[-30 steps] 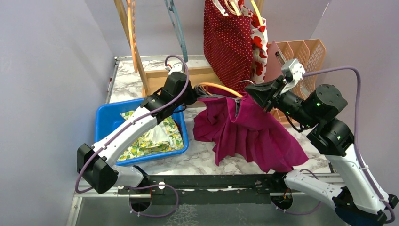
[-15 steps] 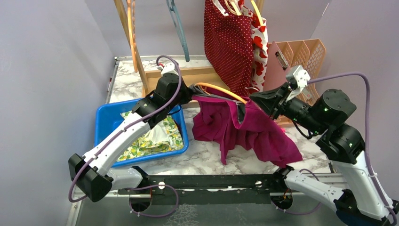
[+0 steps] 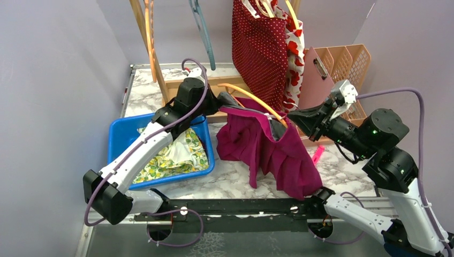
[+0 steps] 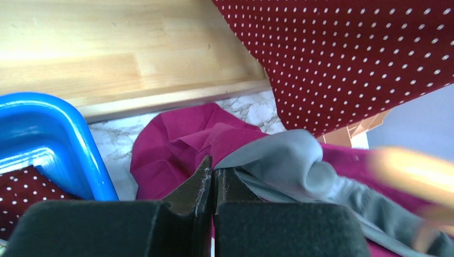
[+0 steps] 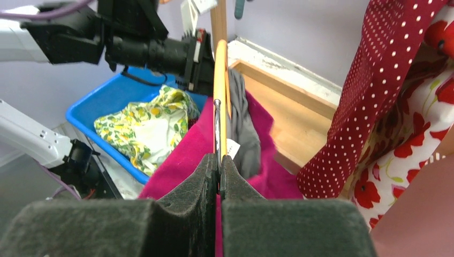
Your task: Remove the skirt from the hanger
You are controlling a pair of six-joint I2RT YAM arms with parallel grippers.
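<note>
Two garments crowd you at twelve o'clock: a red polka-dot garment and a poppy-print one hang just behind the orange hanger. A blue bin with yellow floral cloth sits at nine o'clock, a peach basket at two, and the wooden rack base is close behind. Your left gripper is pinched tight on the magenta skirt at its grey-lined waistband. Your right gripper is clamped on the hanger's hook. The skirt sits dead centre, strung between both claws, its pleated body drooping toward the marble table, grey lining showing up top.
</note>
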